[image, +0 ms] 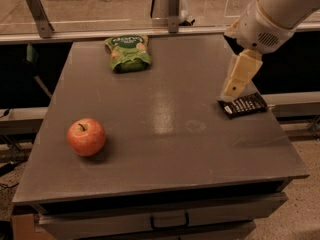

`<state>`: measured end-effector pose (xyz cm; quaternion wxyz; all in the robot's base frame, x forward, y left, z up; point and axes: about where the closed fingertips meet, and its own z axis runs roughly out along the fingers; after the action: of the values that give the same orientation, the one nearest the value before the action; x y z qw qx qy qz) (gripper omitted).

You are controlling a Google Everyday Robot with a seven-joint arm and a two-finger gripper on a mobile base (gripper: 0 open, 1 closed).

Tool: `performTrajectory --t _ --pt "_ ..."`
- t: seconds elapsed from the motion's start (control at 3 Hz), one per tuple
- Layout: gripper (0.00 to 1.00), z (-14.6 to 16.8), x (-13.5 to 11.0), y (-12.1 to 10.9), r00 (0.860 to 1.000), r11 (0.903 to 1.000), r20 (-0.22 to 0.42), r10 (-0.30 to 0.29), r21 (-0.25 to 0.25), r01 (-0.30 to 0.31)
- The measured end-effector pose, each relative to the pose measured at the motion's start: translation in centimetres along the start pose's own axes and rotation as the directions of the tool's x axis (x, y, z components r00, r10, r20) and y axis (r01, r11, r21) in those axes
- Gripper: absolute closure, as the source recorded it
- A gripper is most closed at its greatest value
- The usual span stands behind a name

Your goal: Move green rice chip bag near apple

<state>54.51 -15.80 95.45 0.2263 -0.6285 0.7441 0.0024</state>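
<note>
grey table (165, 134): green rice chip bag (128, 52) at far edge, apple (86, 137) near left; gripper (233, 87) over black packet (245, 104) at right, jaws open.

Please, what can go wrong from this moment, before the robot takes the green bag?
1. The gripper hangs by the black packet at the right side of the table; a low sweep might drag it.
2. The green rice chip bag lies close to the far edge; a missed grasp could push it off.
3. The apple is round; a bump may roll it.
</note>
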Motion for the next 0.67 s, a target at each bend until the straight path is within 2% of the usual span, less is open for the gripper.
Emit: performTrajectory --t 0.33,0.67 --pt "0.0 3.27 -5.88 -3.55 0.993 0.9998 0.119 -0.008 0.018 0.006" --pt "0.0 3.27 -5.89 -3.54 0.993 0.9998 0.119 -0.008 0.017 0.006"
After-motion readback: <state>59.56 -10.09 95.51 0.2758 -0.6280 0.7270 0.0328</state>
